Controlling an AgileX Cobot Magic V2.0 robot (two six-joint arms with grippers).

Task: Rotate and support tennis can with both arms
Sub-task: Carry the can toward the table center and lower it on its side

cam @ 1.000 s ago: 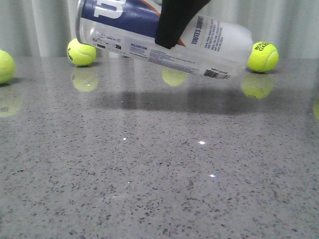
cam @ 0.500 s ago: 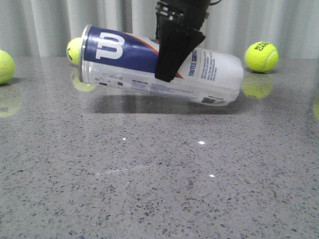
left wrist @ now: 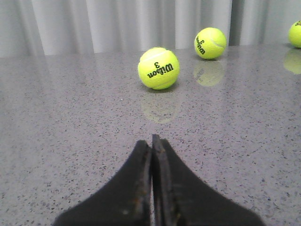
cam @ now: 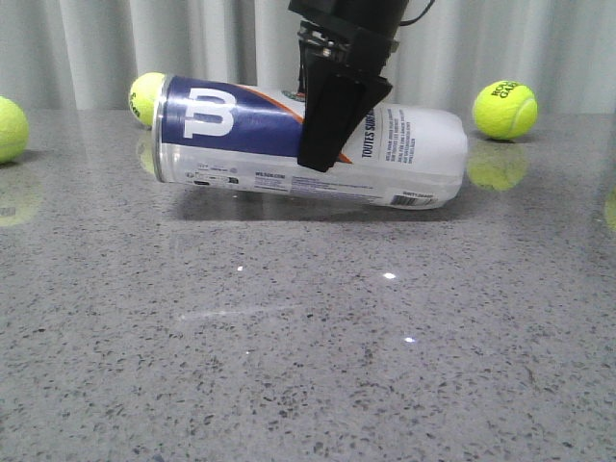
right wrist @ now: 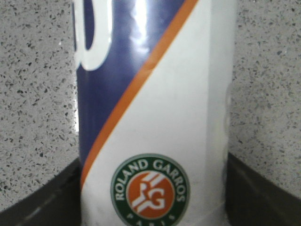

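The tennis can lies nearly level, low over the grey table, silver rim to the left and barcode end to the right. My right gripper comes down from above and is opening around its middle. In the right wrist view the can fills the gap between the black fingers, showing its navy panel, orange stripe and Roland Garros badge. I cannot tell whether the can touches the table. My left gripper is shut on nothing above bare tabletop, away from the can and out of the front view.
Tennis balls lie at the back of the speckled table: one behind the can's rim, one at far left, one at back right. Ahead of the left gripper sit three balls. A curtain hangs behind.
The right gripper has lowered the can from high above the table down to just over its surface. The can's tilt has flattened to nearly level.
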